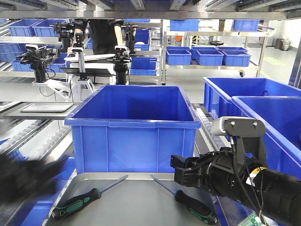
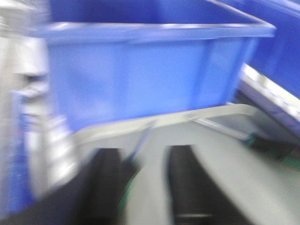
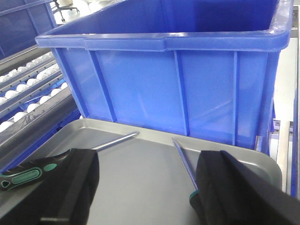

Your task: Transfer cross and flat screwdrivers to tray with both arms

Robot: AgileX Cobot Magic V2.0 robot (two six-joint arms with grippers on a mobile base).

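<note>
Lying loose in tray [image 1: 136,200], both screwdrivers [image 1: 87,197] [image 1: 190,200]; right gripper [image 3: 145,187] spread, empty; left gripper [image 2: 145,187] blurred, seemingly apart.

Right arm: enters from the lower right of the front view, forearm black, grey bracket above the wrist.
Right gripper [image 1: 181,170]: points toward frame left, jaws spread wide; in the right wrist view its two black fingers [image 3: 70,187] sit at lower left and lower right, nothing between them.
Left arm: lower left of the front view, heavily motion-blurred.
Left gripper [image 1: 28,176]: dark smear; left wrist view shows two blurred fingers [image 2: 105,180] apart.
</note>
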